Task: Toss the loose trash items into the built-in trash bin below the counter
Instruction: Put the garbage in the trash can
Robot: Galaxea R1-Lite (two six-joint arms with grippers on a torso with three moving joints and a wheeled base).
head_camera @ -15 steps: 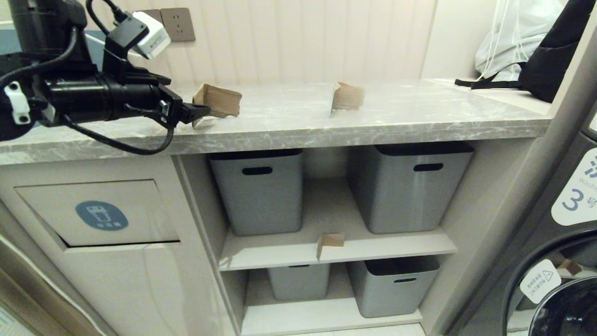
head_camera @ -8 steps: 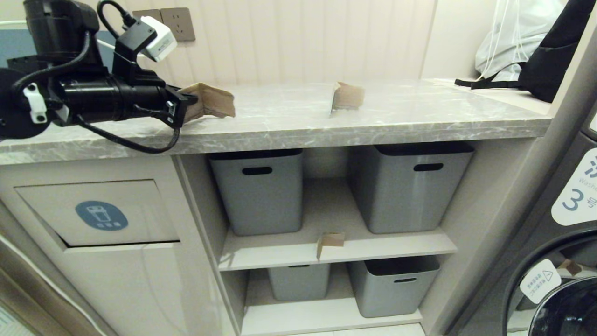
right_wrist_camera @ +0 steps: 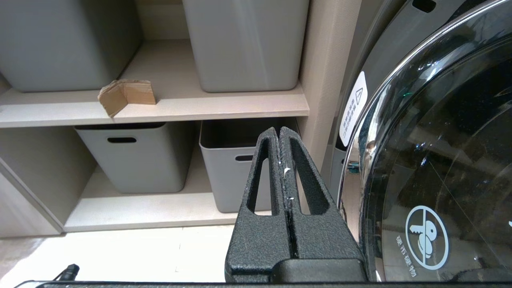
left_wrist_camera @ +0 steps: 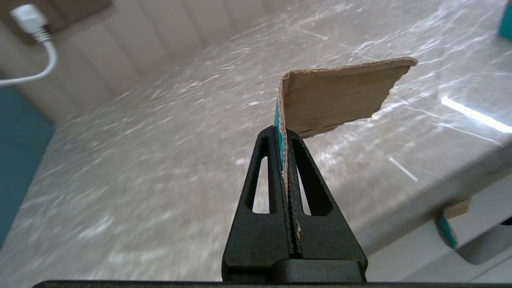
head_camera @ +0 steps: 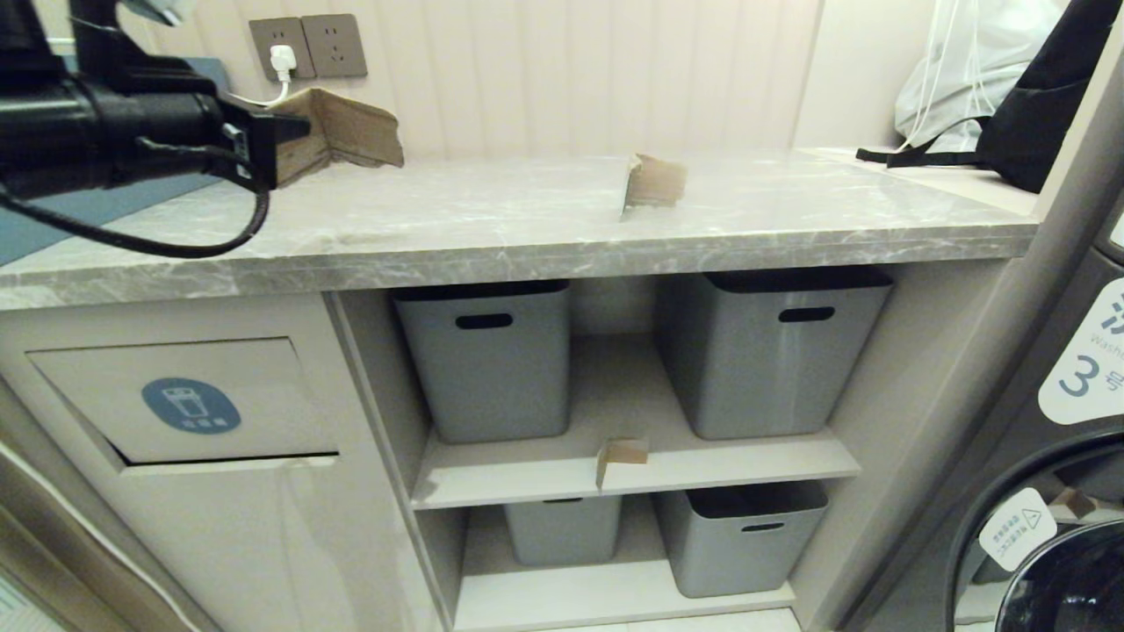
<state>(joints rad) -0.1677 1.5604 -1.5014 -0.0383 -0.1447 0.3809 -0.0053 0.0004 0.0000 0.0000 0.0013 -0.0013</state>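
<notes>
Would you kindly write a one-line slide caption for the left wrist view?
Left gripper shut on a folded cardboard scrap, held above the marble counter.

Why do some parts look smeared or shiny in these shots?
Left wrist view: the counter is streaked with motion blur and carries a bright glare line, while the left tool and its cardboard scrap stay sharp. Head view: the counter's glossy top mirrors the second scrap. Right wrist view: the dark washer door throws curved reflections; the shelf scrap is crisp.

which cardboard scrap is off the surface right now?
The folded scrap pinched in the left hand, above the counter. One sits mid-counter, one on the shelf.
</notes>
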